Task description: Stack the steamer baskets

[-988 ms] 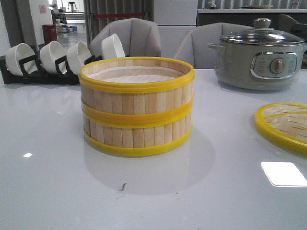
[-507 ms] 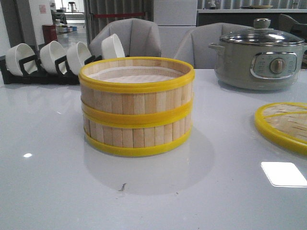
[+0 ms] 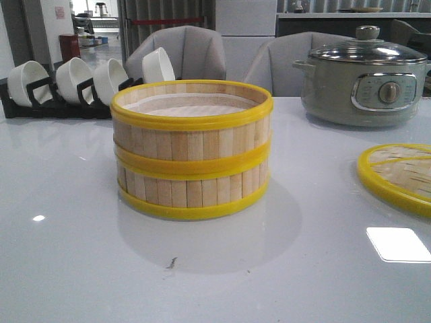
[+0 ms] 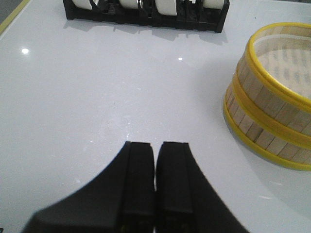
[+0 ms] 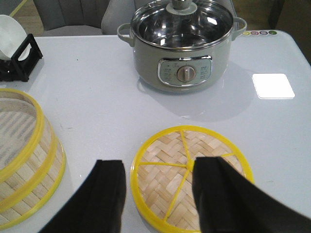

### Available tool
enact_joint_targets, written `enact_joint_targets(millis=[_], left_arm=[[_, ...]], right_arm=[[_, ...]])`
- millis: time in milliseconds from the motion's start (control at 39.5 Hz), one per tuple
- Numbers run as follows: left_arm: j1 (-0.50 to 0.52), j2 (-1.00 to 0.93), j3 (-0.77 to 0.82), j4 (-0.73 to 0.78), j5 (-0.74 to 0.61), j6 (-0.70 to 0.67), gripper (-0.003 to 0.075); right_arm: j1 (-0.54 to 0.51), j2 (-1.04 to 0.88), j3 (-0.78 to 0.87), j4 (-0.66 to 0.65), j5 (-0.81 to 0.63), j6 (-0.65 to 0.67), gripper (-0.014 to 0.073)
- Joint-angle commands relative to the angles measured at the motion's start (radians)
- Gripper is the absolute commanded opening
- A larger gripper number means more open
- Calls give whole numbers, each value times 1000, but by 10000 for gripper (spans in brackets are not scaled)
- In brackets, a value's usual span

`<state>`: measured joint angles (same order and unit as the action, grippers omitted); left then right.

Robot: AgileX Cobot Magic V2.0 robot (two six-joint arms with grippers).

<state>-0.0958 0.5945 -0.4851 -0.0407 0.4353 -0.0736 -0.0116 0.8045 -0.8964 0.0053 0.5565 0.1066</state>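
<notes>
Two steamer baskets stand stacked in the middle of the table, the upper basket (image 3: 192,131) squarely on the lower basket (image 3: 192,192). The stack also shows in the left wrist view (image 4: 269,116) and the right wrist view (image 5: 24,160). My left gripper (image 4: 155,145) is shut and empty, hovering over bare table to the left of the stack. My right gripper (image 5: 158,167) is open and empty, above the flat woven lid (image 5: 187,177) to the right of the stack. Neither gripper shows in the front view.
The woven lid with yellow rim (image 3: 397,175) lies at the right edge of the table. A grey electric pot with a glass lid (image 3: 363,77) stands at the back right. A black rack of white bowls (image 3: 74,84) stands at the back left.
</notes>
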Motion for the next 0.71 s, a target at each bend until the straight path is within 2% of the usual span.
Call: enact_joint_targets(millis=[0, 684], left_arm=[[2, -2, -7, -11, -110, -8, 85], [2, -2, 11, -10, -110, -6, 85]], right_arm=[[-1, 2, -35, 2, -70, -2, 433], [-1, 2, -35, 2, -70, -2, 433]])
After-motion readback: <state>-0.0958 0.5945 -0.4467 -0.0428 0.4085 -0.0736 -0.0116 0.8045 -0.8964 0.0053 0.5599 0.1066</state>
